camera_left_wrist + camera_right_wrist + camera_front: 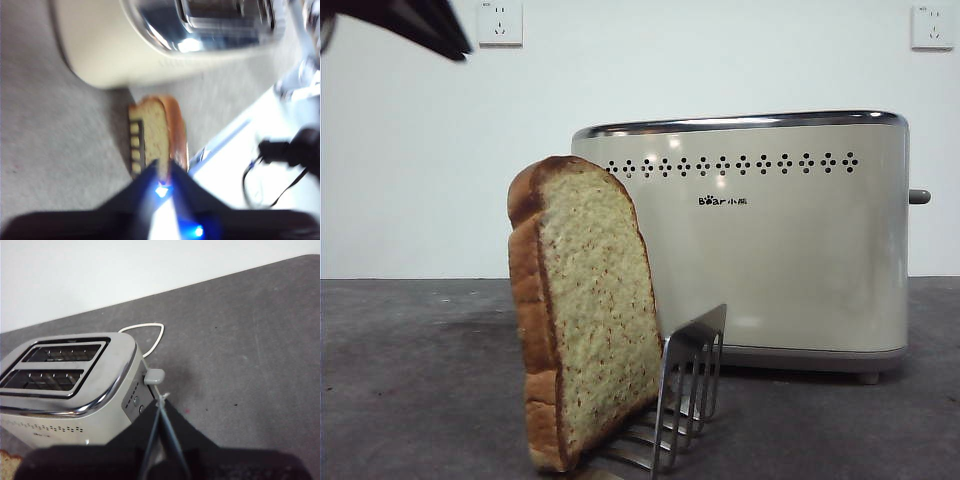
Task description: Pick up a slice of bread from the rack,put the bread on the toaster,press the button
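The slice of bread (590,300) stands upright in the small steel rack (690,390), in front of the cream toaster (790,250). The grey button (918,196) sticks out of the toaster's right end. In the blurred left wrist view, my left gripper (162,170) hangs well above the bread (155,130) and rack (135,142), its jaws shut and empty. My right gripper (161,401) is shut and empty, well above the button (154,376) and the table; the toaster's slots (55,365) are empty. A black arm tip (420,25) shows at the front view's top left corner.
Two white wall sockets (500,22) (931,27) sit on the wall behind. A white cord (145,330) loops on the table behind the toaster. A white surface with black cables (280,165) lies past the table edge.
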Controlling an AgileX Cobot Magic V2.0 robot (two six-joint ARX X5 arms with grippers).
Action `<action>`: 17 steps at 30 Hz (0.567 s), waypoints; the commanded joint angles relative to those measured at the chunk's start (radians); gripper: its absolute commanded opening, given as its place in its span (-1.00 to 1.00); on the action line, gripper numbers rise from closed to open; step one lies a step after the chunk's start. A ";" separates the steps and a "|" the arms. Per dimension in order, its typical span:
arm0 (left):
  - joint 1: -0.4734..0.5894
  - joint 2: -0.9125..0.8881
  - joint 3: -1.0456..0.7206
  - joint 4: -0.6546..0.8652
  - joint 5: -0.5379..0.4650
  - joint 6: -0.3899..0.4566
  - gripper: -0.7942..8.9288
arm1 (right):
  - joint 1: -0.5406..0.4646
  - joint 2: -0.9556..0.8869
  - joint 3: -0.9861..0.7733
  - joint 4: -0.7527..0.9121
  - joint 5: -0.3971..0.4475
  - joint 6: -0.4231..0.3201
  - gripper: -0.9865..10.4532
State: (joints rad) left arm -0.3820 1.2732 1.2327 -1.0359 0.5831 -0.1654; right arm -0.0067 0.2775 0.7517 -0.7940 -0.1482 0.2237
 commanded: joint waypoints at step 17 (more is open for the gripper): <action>-0.295 0.185 0.001 0.094 -0.304 -0.085 0.40 | 0.001 0.135 0.064 0.008 -0.002 -0.072 -0.83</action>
State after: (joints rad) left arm -0.6724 1.4479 1.2362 -0.9474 0.2817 -0.2440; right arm -0.0067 0.4129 0.8127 -0.7918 -0.1497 0.1608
